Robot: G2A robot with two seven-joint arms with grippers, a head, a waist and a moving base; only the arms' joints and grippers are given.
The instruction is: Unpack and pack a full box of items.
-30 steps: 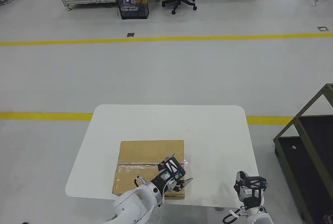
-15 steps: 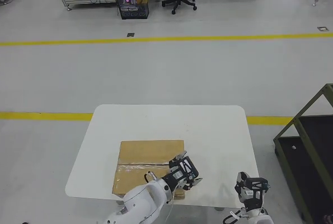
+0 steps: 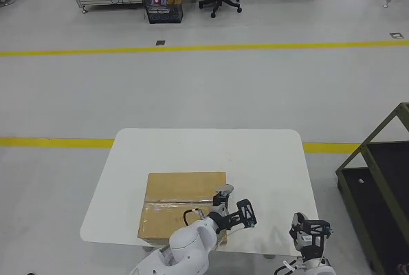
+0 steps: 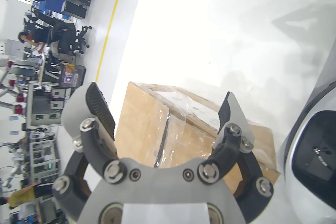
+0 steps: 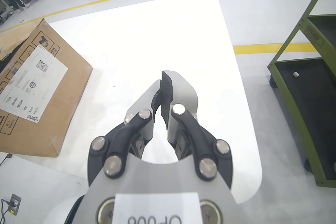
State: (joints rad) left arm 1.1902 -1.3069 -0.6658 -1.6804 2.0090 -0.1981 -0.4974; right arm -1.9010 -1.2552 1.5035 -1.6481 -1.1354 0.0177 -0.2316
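Note:
A closed cardboard box, sealed along its seam with clear tape, lies on the white table toward the near left. My left gripper hovers at the box's near right corner, open, with nothing between its fingers; in its own wrist view, the left gripper has the taped box just beyond its fingers. My right gripper stays at the table's near right corner, shut and empty. In the right wrist view, the right gripper is well apart from the box, whose side carries a white label.
A green metal cart stands on the floor just past the table's right edge, also seen as the cart in the right wrist view. White tabletop spreads between the box and the right edge. Yellow lines cross the floor.
My left gripper has slid to the right, from above the box's near right part to its right edge, turning as it went. The right arm and the box have not moved.

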